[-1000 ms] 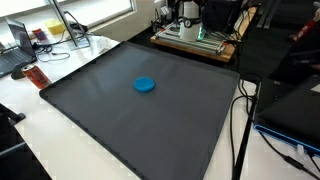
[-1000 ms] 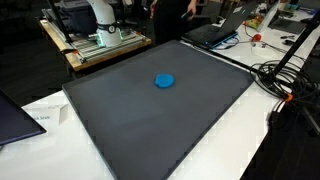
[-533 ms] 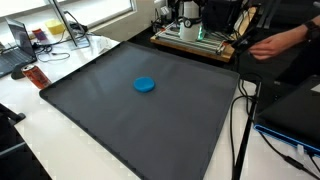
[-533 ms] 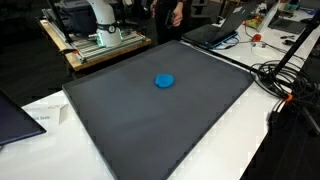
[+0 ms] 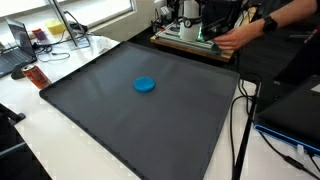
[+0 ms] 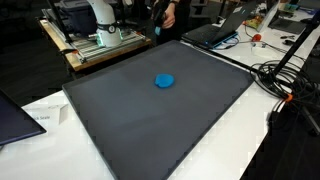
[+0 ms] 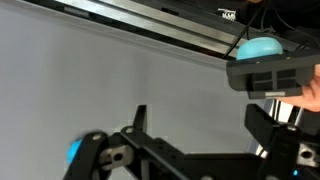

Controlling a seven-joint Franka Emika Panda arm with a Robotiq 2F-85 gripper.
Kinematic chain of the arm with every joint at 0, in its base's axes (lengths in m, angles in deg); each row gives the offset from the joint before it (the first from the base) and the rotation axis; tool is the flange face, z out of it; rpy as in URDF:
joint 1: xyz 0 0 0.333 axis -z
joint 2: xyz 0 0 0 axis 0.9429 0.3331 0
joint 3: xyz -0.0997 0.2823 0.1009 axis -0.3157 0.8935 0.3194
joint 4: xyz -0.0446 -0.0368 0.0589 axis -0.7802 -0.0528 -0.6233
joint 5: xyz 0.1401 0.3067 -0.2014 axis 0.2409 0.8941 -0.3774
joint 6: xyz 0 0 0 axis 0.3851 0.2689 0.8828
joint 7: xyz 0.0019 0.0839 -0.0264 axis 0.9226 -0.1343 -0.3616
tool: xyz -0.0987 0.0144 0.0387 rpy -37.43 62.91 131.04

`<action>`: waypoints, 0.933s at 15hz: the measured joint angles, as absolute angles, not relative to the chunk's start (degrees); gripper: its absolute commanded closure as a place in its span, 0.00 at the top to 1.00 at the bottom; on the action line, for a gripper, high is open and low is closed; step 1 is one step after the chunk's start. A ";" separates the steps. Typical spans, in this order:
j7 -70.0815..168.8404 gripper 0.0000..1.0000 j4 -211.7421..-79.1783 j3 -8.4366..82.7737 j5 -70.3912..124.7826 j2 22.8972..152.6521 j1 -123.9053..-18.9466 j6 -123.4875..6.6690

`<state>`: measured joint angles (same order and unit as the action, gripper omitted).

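Gripper [image 7: 200, 125]: jaws spread wide, empty, up by wooden stand [image 5: 190, 42], well apart from blue disc [image 5: 145, 84] lying flat near middle of dark mat [image 5: 90, 115]. Handling: probably best taken from above, jaws straddling rim, low to mat.

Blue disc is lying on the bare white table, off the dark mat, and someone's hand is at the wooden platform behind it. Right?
Not quite. The blue disc lies on the dark mat, near its middle, not on the white table; both exterior views show it. A person's hand is indeed at the wooden platform beyond the mat.
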<state>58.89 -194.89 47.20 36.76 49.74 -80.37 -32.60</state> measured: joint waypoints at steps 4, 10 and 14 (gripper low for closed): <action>64.09 1.00 -194.75 47.15 36.77 48.73 -81.18 -33.49; 70.72 1.00 -194.33 46.18 36.77 48.40 -81.42 -33.56; 73.81 1.00 -194.10 44.75 36.77 48.40 -81.40 -33.56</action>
<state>73.81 -194.10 44.75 36.77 48.40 -81.40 -33.56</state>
